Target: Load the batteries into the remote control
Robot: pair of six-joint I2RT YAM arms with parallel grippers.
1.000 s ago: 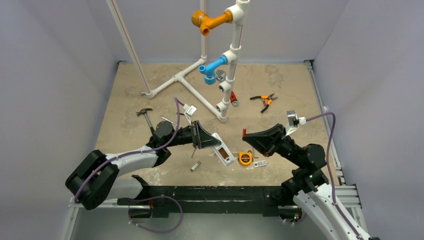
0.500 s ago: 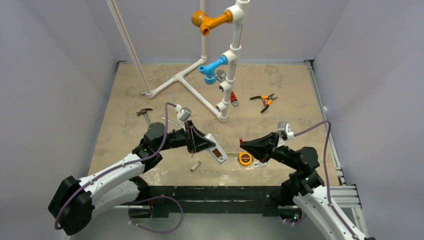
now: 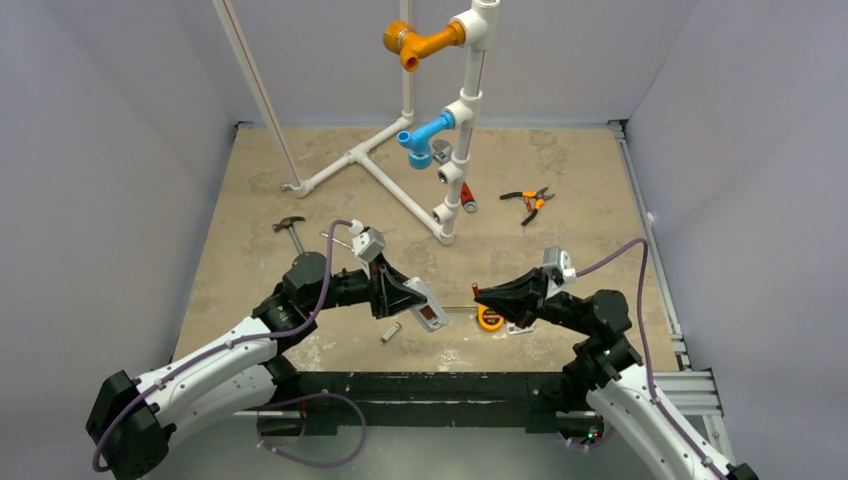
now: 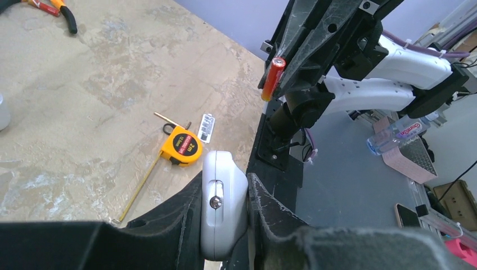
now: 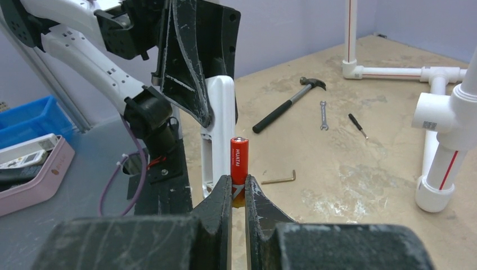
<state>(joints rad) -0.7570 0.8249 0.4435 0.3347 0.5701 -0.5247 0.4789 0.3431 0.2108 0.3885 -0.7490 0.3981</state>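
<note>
Two robot arms reach in from the near edge of a sandy worktop [image 3: 570, 170] closed in by pale walls at the left, right and back. The left pincer [image 3: 406, 294] is clamped on the remote control [image 3: 428, 308], a slim white handset held clear of the worktop over its near middle. The overhead view shows a dark reddish recess on the remote's upper face. Whether anything sits inside it cannot be made out. In the left wrist view only the remote's rounded end, with one screw, shows. Most of the remote sticks out beyond the black fingers. The right pincer [image 5: 238, 188] faces it from the right and is closed on one red battery [image 5: 239, 160], which stands upright with its orange lower end showing at the fingertips. A gap of open air lies between battery and remote. An orange tape measure [image 3: 489, 318] lies on the worktop just below the right pincer, with its blade drawn out toward the left. A small pale strip [image 3: 520, 327] beside it is too small to identify. A little grey cylinder [image 3: 391, 332] lies near the front edge under the left pincer, also unclear. Further back stand a white pipe frame [image 3: 405, 195] with orange and blue fittings, a hammer [image 3: 292, 230] to the left and pliers [image 3: 530, 200] to the right. Bare worktop lies along the right side beside a metal rail.
</note>
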